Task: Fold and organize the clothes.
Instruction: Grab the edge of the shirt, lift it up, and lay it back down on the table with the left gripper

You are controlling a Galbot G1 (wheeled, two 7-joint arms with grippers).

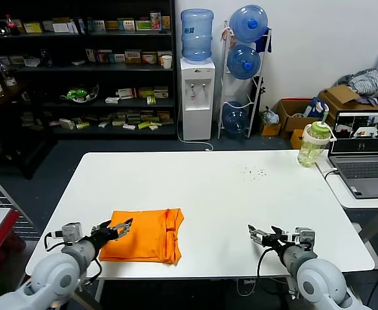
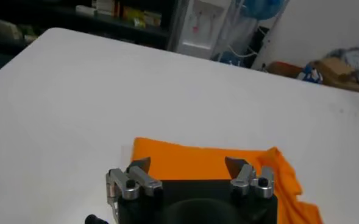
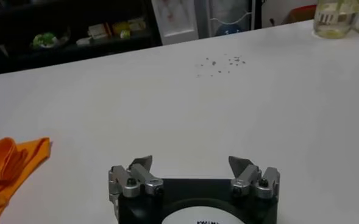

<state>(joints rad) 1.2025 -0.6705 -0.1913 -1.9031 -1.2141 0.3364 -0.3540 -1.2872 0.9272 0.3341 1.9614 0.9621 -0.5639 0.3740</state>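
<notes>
The clothes are one bright orange T-shirt (image 1: 145,235), folded into a rough rectangle on the white table (image 1: 227,194) near its front left edge. Its right side is bunched into ridges. My left gripper (image 1: 119,228) hovers at the shirt's left edge, open, nothing between its fingers; in the left wrist view the left gripper (image 2: 189,165) stands wide above the orange T-shirt (image 2: 203,163). My right gripper (image 1: 258,234) rests low near the front right of the table, open and empty. The right wrist view shows the right gripper (image 3: 191,164) over bare table, with the T-shirt (image 3: 11,161) off to one side.
A laptop (image 1: 364,150) stands on a side table at the right, and a pale green bottle on the white table's far right corner. A few dark specks (image 1: 256,172) lie on the far table. Shelves (image 1: 79,64) and a water dispenser (image 1: 196,77) stand behind.
</notes>
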